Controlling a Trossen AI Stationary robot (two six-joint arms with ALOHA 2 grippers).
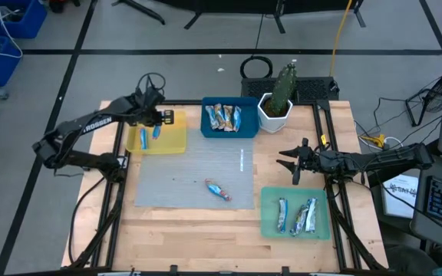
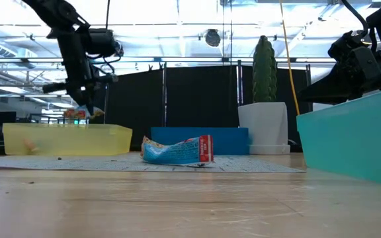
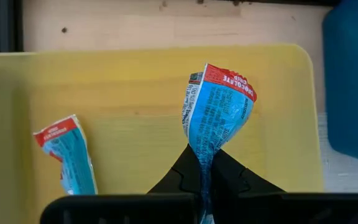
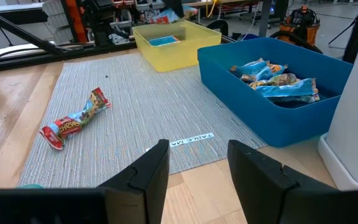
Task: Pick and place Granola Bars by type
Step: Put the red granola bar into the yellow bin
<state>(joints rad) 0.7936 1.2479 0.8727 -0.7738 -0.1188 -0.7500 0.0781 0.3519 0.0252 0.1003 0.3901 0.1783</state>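
Note:
My left gripper (image 3: 205,163) hangs over the yellow tray (image 1: 173,142), shut on a blue granola bar (image 3: 216,112) with a red end. Another blue bar (image 3: 67,152) lies flat in that tray. One bar (image 1: 218,190) lies on the grey mat, also seen in the low view (image 2: 177,150) and the right wrist view (image 4: 74,122). Several bars fill the blue tray (image 1: 229,119), and a few lie in the green tray (image 1: 296,216). My right gripper (image 1: 291,165) waits open at the mat's right edge, touching nothing. My left gripper pinches the blue bar by its crimped lower end (image 3: 204,155) between the two fingers, coming from above and pointing down toward the tray. The bar is lifted clear of the yellow tray, its red end (image 3: 229,78) pointing away from the fingers.
A white pot with a cactus (image 1: 276,107) stands right of the blue tray. The grey mat (image 1: 190,172) covers the table's middle. Black frame rails run along the table's left and right sides.

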